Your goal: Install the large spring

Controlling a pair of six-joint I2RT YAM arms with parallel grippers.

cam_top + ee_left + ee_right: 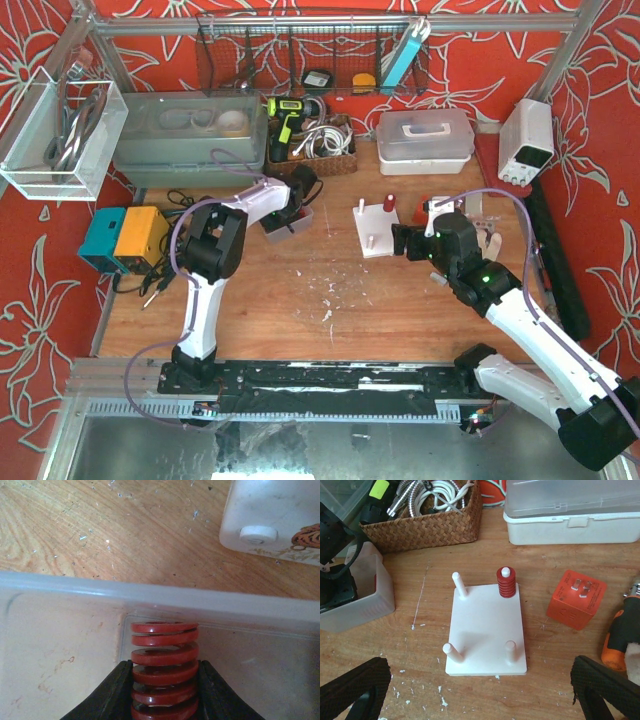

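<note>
Pinching the large red spring across its coils with the left gripper, jaws pressing on both sides, down inside the clear plastic bin. Resting that bin on the wooden table, left of the white peg board and just near of the woven basket. Hovering with the right gripper on the near side of the board, jaws spread wide and gripping nothing. Carrying a smaller red spring on the board's far right peg. Showing an orange block just right of the board.
</note>
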